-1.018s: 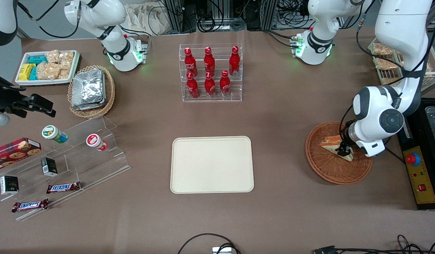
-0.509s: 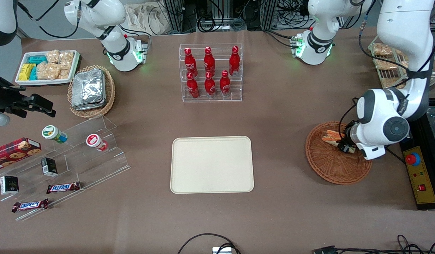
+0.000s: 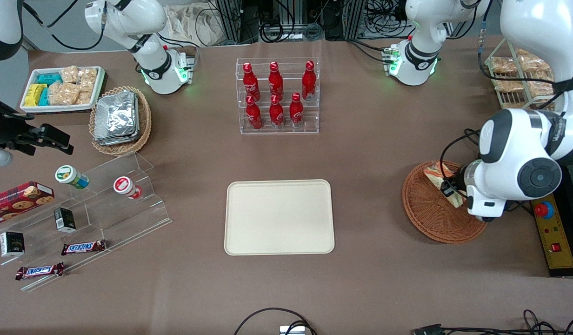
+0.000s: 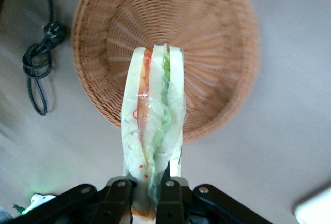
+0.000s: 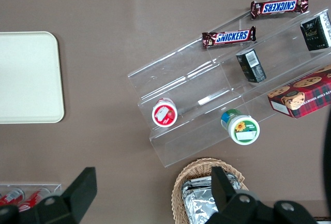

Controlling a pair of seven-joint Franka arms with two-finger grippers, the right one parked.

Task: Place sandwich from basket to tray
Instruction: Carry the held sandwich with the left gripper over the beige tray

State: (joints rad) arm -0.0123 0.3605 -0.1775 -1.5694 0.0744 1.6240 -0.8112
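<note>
Sandwich (image 4: 153, 131) pinched by its wide end between the claw (image 4: 146, 193) fingers, tip pointing away, lifted clear above the basket (image 3: 430, 211). Tray (image 3: 279, 217) well apart on the desk (image 3: 370, 153), toward the parked arm.

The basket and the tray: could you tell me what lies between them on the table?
Only bare brown tabletop lies between the basket and the tray, as the front view shows.

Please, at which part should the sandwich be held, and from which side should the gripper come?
Across the flat bread faces near one end, from above, as the gripper holds the sandwich now over the basket: shut on its wide sides, the layers press together instead of splitting.
</note>
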